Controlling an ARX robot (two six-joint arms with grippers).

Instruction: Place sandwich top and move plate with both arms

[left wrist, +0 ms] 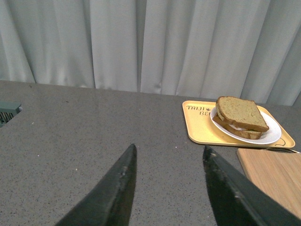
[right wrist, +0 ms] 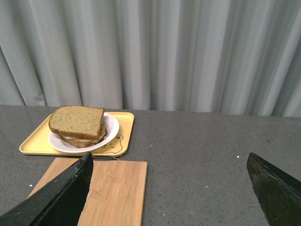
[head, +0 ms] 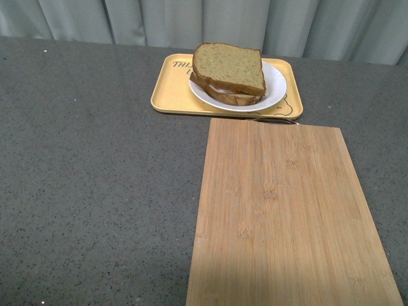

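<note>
The sandwich top, a plain brown slice with darker crust, lies on the stacked sandwich on the round white plate. The plate rests on a yellow tray at the far middle of the table. Neither arm shows in the front view. My left gripper is open over bare grey table, well short of the sandwich top and the plate. Wide open and holding nothing, my right gripper hovers near the board's corner, the sandwich top and plate far beyond it.
A bamboo cutting board lies in front of the tray, reaching to the near table edge. Grey curtains hang behind the table. A dark greenish object sits at the table's edge in the left wrist view.
</note>
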